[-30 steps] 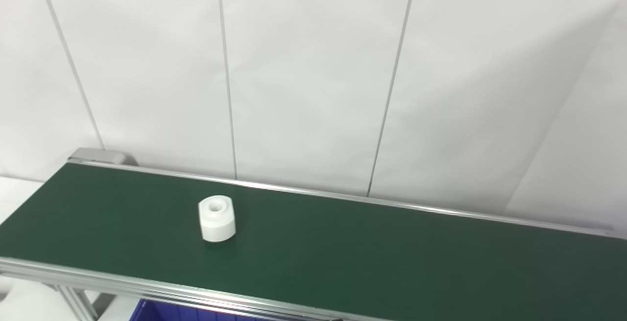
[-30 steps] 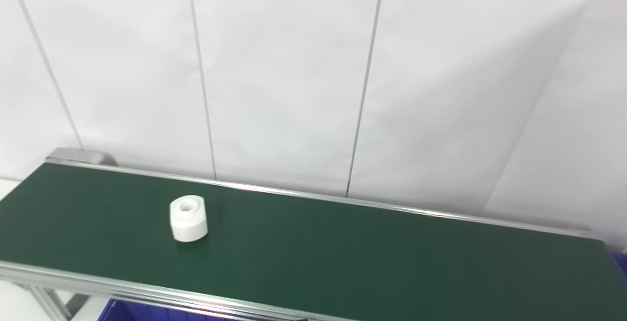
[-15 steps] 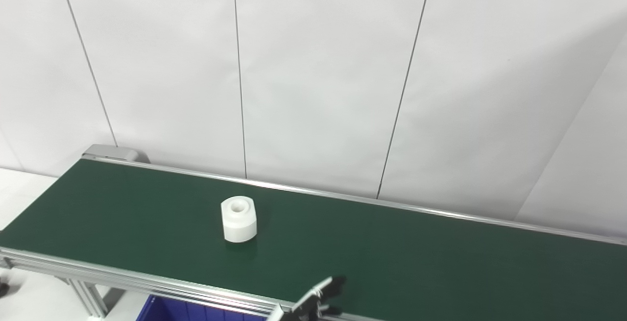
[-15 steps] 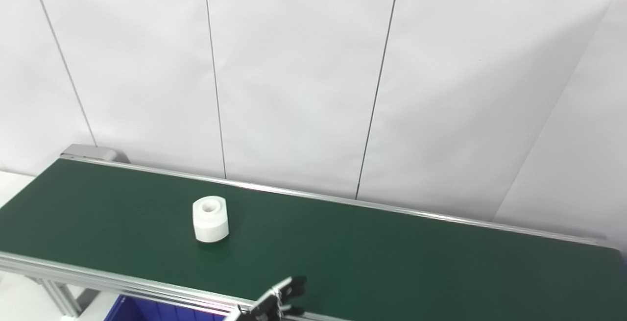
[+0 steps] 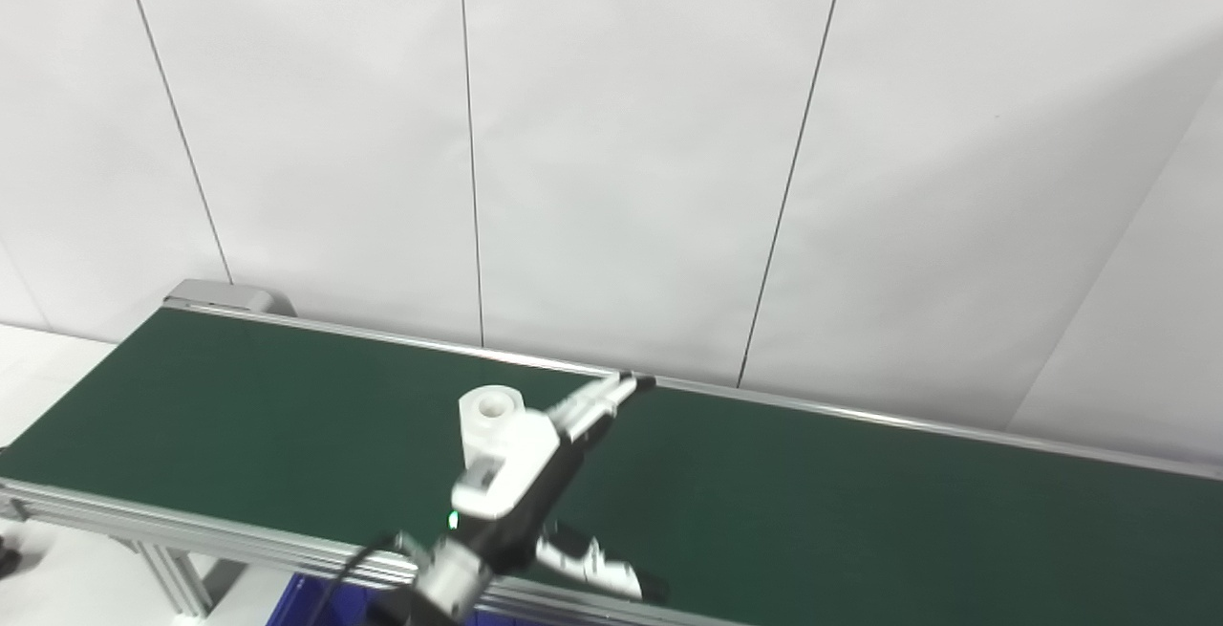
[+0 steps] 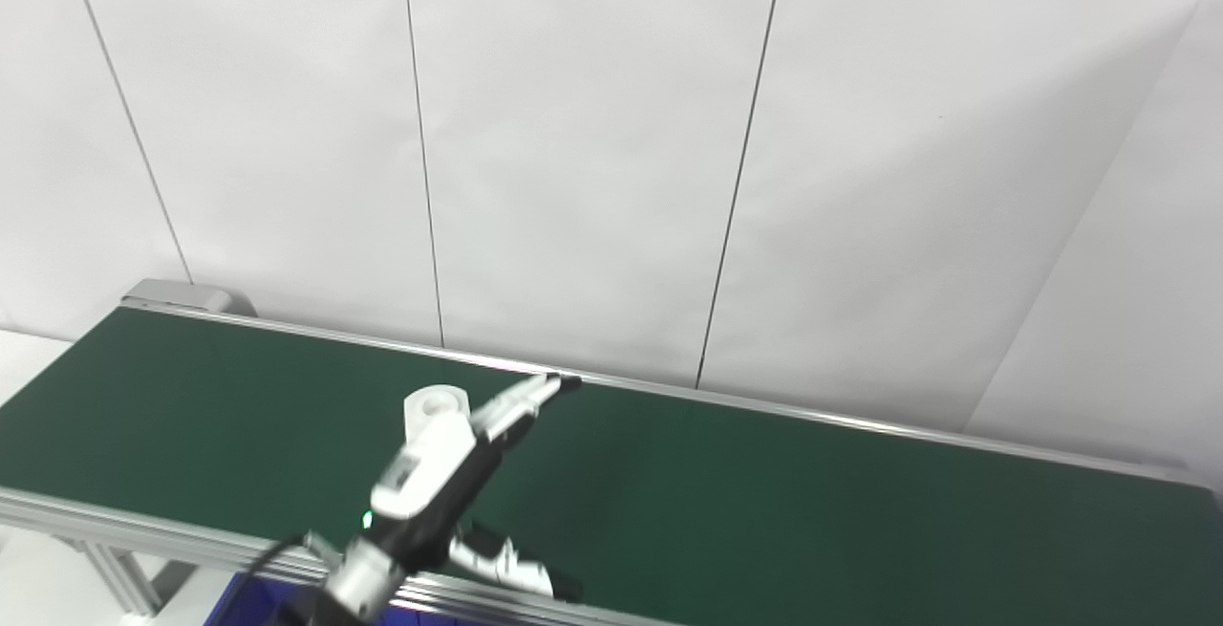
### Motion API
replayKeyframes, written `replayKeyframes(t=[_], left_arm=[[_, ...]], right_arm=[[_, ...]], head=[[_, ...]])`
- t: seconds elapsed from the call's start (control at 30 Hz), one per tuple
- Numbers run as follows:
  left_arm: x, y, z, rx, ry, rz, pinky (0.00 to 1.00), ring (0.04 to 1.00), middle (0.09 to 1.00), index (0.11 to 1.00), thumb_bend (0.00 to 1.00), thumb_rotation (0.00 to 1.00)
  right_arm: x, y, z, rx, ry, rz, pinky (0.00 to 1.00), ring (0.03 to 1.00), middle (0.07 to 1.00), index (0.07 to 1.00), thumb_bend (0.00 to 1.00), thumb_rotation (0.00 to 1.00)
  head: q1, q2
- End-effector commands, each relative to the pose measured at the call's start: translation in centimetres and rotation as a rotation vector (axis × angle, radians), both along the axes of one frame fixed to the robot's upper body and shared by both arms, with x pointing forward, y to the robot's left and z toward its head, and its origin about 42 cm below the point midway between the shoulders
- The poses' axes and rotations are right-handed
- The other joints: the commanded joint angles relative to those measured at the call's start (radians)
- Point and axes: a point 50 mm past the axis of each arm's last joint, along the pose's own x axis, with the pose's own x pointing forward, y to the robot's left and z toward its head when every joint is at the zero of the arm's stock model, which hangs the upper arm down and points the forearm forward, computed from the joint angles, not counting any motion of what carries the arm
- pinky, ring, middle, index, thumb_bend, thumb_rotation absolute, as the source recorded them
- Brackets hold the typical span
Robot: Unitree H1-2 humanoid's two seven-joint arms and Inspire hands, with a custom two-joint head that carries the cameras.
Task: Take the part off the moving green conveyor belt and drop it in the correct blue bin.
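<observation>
Left eye view: one arm enters from bottom edge left of centre, so left hand, reaching out over the green conveyor belt. Fingers stretched forward and apart from the thumb, which sticks out low to the right; hand spread, holding nothing. White part, short cylinder with a hole in top, stands upright on the belt toward the far rail, partly hidden behind the back of the hand. Contact between hand and part can't be told. Step in hand: reach, pre-grasp. Sliver of blue bin under the near rail at bottom edge. Right hand not in view.

Right eye view: same scene. Part shows just left of the fingers, looks beside them, not between fingers and thumb. Next move, as I judge: bring the open hand around the part, allowing for belt travel, close on its sides, lift, carry to bin. Which bin is correct can't be judged here; only a blue strip shows.

Writing: none readable on part, belt, hand or wall. Small green light on the wrist, no label.
</observation>
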Motion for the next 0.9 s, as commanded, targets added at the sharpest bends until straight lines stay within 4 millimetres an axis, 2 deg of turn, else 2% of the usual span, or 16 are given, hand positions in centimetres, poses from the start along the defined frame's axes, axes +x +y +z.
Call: replayKeyframes(t=[0.0, 0.17, 0.3, 0.57, 0.73, 0.87], left_arm=[[1.9, 0.4, 1.8, 0.025, -0.061, 0.044, 0.76, 0.92, 0.947, 0.9, 1.0, 0.44], [5.3, 1.4, 2.5, 0.093, -0.05, 0.113, 0.77, 0.921, 0.948, 0.894, 1.0, 0.42], [7.4, 1.6, 2.8, 0.148, -0.034, 0.147, 0.82, 0.936, 0.953, 0.895, 1.0, 0.41], [11.7, 1.4, 3.3, 0.311, 0.002, 0.222, 0.85, 0.94, 0.951, 0.902, 1.0, 0.45], [13.8, 1.3, 2.2, 0.391, 0.074, 0.251, 0.85, 0.944, 0.952, 0.905, 1.0, 0.49], [14.3, 1.3, 1.0, 0.414, 0.116, 0.242, 0.82, 0.936, 0.94, 0.893, 1.0, 0.47]], right_arm=[[0.7, 0.5, 1.5, 0.031, -0.097, 0.011, 0.97, 0.931, 0.918, 0.899, 0.77, 1.0], [0.6, 0.7, 1.5, 0.038, -0.099, 0.011, 0.97, 0.929, 0.917, 0.893, 0.78, 1.0], [0.5, 0.9, 1.6, 0.04, -0.1, 0.012, 0.96, 0.925, 0.916, 0.889, 0.81, 1.0], [0.4, 1.2, 1.7, 0.041, -0.106, 0.014, 0.95, 0.925, 0.916, 0.888, 0.81, 1.0], [0.2, 1.4, 1.8, 0.048, -0.108, 0.013, 0.95, 0.914, 0.911, 0.879, 0.82, 1.0], [0.1, 1.6, 1.9, 0.049, -0.114, 0.013, 0.94, 0.909, 0.909, 0.876, 0.82, 1.0]], head=[[0.001, 0.001], [-0.008, 0.003], [-0.01, 0.004], [-0.02, 0.008], [-0.031, 0.016], [-0.037, 0.023]])
